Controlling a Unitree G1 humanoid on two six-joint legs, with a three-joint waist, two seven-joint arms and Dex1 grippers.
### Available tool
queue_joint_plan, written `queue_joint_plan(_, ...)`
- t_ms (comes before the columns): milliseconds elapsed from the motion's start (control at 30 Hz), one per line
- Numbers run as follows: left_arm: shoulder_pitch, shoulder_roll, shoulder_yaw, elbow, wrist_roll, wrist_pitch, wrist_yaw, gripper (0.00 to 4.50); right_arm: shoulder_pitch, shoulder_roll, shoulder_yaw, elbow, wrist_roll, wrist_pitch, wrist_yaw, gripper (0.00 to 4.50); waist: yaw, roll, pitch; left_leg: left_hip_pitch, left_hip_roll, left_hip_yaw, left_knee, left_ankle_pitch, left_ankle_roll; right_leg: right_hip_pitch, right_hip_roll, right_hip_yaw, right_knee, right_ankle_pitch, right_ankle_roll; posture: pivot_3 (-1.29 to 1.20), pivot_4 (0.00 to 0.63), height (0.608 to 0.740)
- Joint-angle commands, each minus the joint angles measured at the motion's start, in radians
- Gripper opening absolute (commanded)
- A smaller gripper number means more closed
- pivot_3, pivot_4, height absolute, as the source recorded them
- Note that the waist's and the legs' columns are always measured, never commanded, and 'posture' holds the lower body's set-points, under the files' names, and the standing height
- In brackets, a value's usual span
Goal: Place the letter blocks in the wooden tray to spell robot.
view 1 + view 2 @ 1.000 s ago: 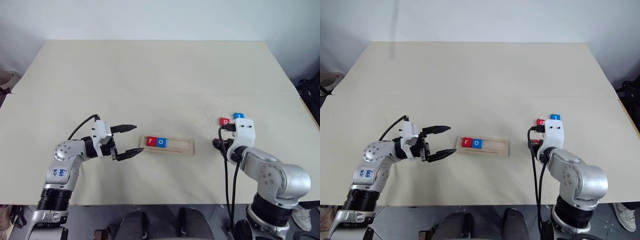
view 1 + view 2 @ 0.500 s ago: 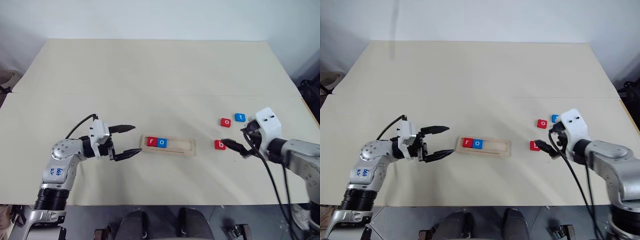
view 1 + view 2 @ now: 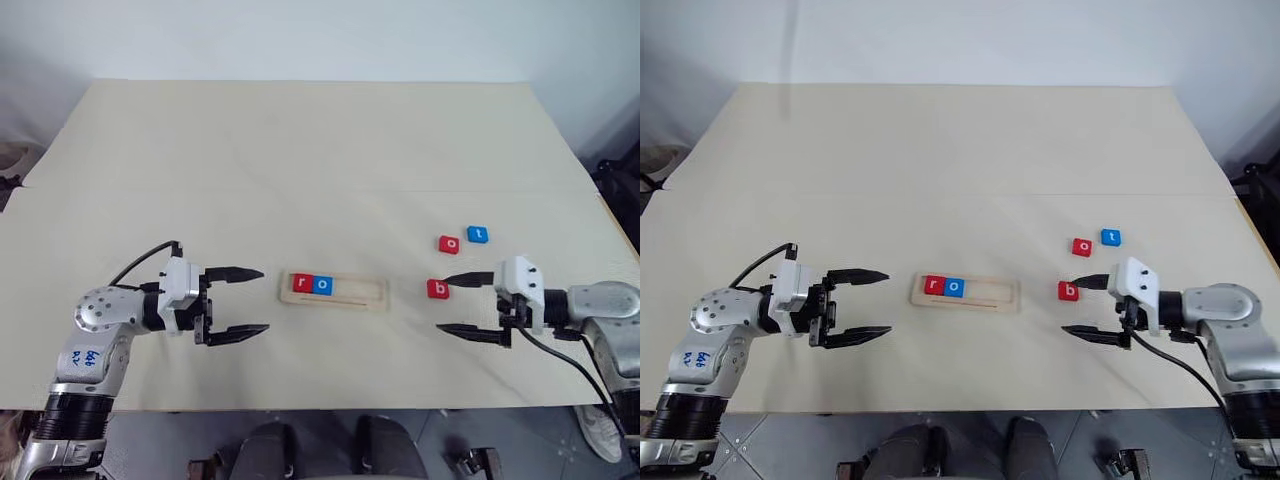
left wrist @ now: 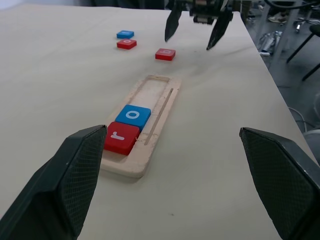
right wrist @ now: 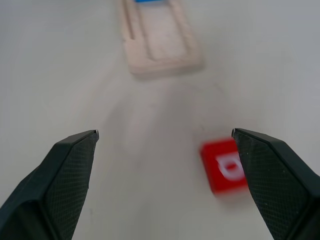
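On the tabletop (image 3: 300, 150), mid-front, you have the wooden tray (image 3: 333, 291) with the red r block (image 3: 303, 283) and blue o block (image 3: 322, 285) seated at its left end; three slots are bare. Well right of the tray lie the red b block (image 3: 438, 289), the red o block (image 3: 449, 244) and the blue t block (image 3: 478, 234), all loose and apart from one another. Your right gripper (image 3: 453, 304) stands wide and empty, pointing toward the tray, its upper finger just beside the b block. Your left gripper (image 3: 240, 301) is also wide and empty, left of the tray. Risks, as I judge them: the b block sits off-centre between the right fingers in the wrist view, so closing now could nudge or spin it rather than pinch it; a tilted carry could seat it crooked against the blue o or ride it onto the rim. Nothing stands between b and the tray. Keep the left gripper clear of the tray's end.
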Motion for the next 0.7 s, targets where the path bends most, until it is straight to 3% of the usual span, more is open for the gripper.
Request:
queue_joint_plan(33, 0.001, 0.001, 0.014, -0.013, -0.004, -0.020, 0.004, 4.50, -0.022, 0.021, 0.013, -0.003, 0.000, -0.017, -0.009, 4.47, 0.012, 0.000, 0.000, 0.000, 0.000, 0.000, 0.000, 0.000, 0.000, 0.000, 0.000, 0.000, 0.000, 0.000, 0.000, 0.00, 0.150, 0.740)
queue_joint_plan(433, 0.005, -0.046, -0.027, -0.036, 0.019, -0.033, 0.049, 4.50, -0.108, -0.007, -0.004, 0.152, 0.011, 0.001, 0.024, 4.47, 0.013, 0.000, 0.000, -0.001, -0.003, 0.000, 0.001, 0.000, 0.000, 0.000, 0.000, 0.000, 0.001, 0.000, 0.000, 0.00, 0.150, 0.740)
queue_joint_plan(700, -0.022, -0.043, -0.023, -0.027, 0.010, -0.027, 0.048, 4.50, -0.187, -0.002, 0.037, 0.358, -0.062, -0.071, 0.041, 4.47, 0.013, 0.000, 0.000, -0.001, -0.003, 0.000, 0.001, 0.000, 0.000, 0.000, 0.000, 0.000, 0.001, 0.000, 0.000, 0.00, 0.150, 0.740)
